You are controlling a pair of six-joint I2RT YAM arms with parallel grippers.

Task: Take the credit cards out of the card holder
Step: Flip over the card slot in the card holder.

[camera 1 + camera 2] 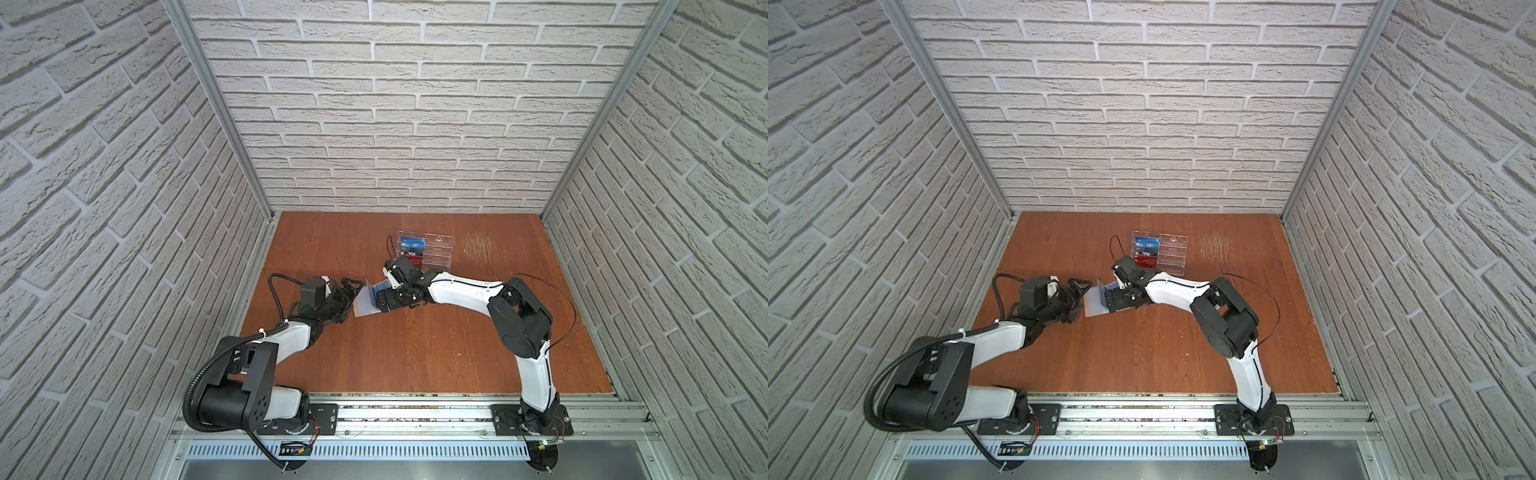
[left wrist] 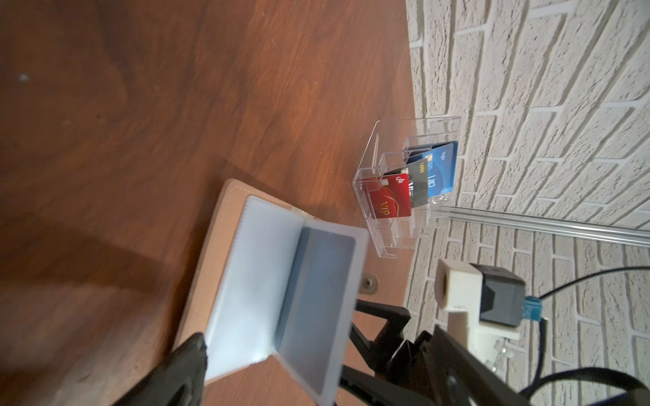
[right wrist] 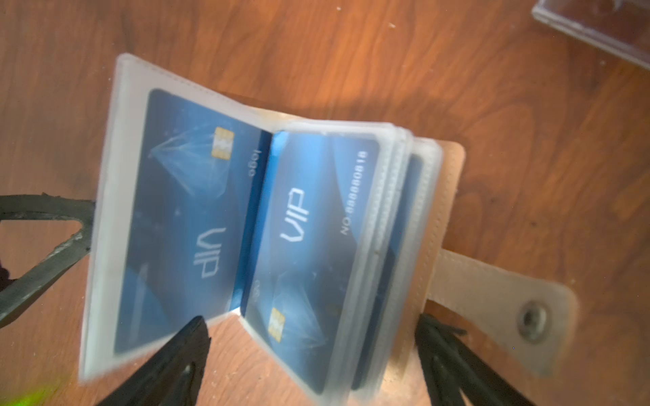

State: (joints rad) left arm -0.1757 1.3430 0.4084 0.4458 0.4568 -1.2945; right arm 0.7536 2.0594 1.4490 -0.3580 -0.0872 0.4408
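card holder [image 1: 361, 302] half hidden under right arm [image 1: 457, 289], credit cards [image 3: 197, 211] blurred, clear rack [image 3: 594, 28] cropped

"VIP", "logo" on credit cards [image 3: 186, 218]

Arms reach inward; left end effector [image 1: 355, 289] jaws spread, right end effector [image 1: 379, 301] jaws parted.

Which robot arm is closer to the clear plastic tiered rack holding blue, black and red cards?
Right. The right arm has its wrist just in front of the clear plastic tiered rack; the left arm is farther off, on the other side of the open beige wallet.
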